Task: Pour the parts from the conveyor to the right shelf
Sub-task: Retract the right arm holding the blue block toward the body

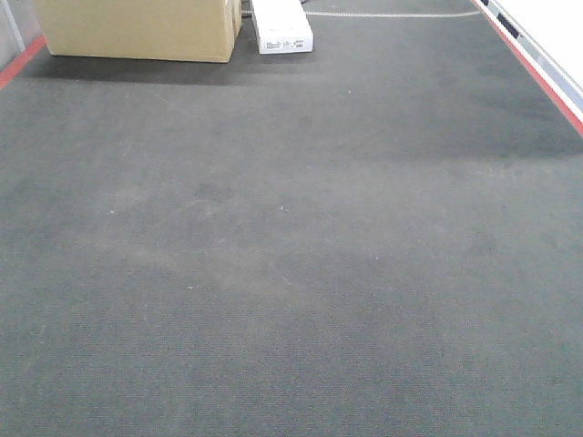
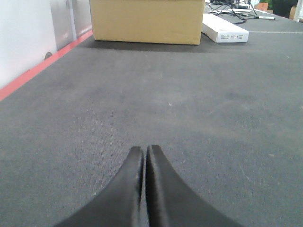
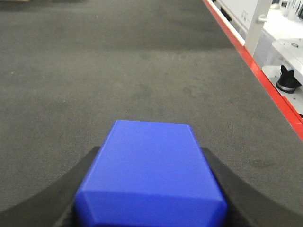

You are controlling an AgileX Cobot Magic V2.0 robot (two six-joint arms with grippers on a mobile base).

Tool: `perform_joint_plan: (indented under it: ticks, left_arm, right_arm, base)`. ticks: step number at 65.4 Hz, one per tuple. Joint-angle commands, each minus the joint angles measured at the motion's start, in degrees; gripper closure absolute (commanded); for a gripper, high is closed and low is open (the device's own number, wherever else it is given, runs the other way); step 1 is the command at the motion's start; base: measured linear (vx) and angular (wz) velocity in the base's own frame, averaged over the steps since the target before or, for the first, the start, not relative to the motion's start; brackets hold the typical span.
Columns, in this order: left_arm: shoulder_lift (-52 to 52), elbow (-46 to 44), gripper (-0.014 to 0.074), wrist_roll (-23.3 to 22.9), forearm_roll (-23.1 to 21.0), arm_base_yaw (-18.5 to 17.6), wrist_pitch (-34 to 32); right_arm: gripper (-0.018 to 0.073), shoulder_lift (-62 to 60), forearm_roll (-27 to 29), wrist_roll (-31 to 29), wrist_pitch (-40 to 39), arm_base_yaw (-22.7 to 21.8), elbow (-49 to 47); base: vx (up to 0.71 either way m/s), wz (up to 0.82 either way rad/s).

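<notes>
so the blue bin sits right between the fingers of the right tool, clamped on both sides and poking straight forward from the wrist. It fills the bottom of that view. can't see inside it, so no idea about parts

left tool is pinched together with nothing in it, aimed across the grey table at a cardboard box and a white box well off

no conveyor or shelf shows anywhere. My guess is the right arm does all the work, since the bin's already in it. The red strip runs along that arm's right side, so the shelf is probably somewhere past it, and the bin needs carrying that way level before any tipping
</notes>
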Motion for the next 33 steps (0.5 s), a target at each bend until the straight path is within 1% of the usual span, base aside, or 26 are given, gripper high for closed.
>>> perform_joint_plan:
  ticks: [1,6,11,24,29,33]
  left_arm:
    - [-0.6,-1.13,0.0603,-0.49,-0.45,-0.42,-3.79]
    - [-0.6,-1.13,0.0603,-0.49,-0.45,-0.42,-3.62]
    - [-0.6,-1.13,0.0603,-0.49,-0.45,-0.42,-3.49]
    - [-0.6,-1.13,0.0603,-0.49,-0.45,-0.42,-3.49]
    - [-0.6,-1.13,0.0603,-0.49,-0.45,-0.42,-3.49]
    - [-0.6,-1.13,0.0603,-0.49,-0.45,-0.42,-3.49]
  right_arm:
    - [0.0564,-0.35,-0.6,0.05,-4.58,-0.45,-1.37]
    - [0.0562,0.02,0.26,-0.44,-5.19,-0.45,-0.71]
    - [0.0562,0.58,2.86,-3.17,-6.23,-0.45,-0.71]
    - [0.0561,5.45,12.35,-14.98,-12.3,-0.45,-0.71]
    - [0.0561,8.26,13.86,-17.38,-15.81,-0.45,-0.71]
    - [0.0561,10.57,13.87,-17.64,-18.29,-0.45,-0.71]
  base:
    - [0.0,0.0]
    - [0.0,0.0]
    - [0.0,0.0]
    - [0.0,0.0]
    - [0.0,0.0]
    - [0.0,0.0]
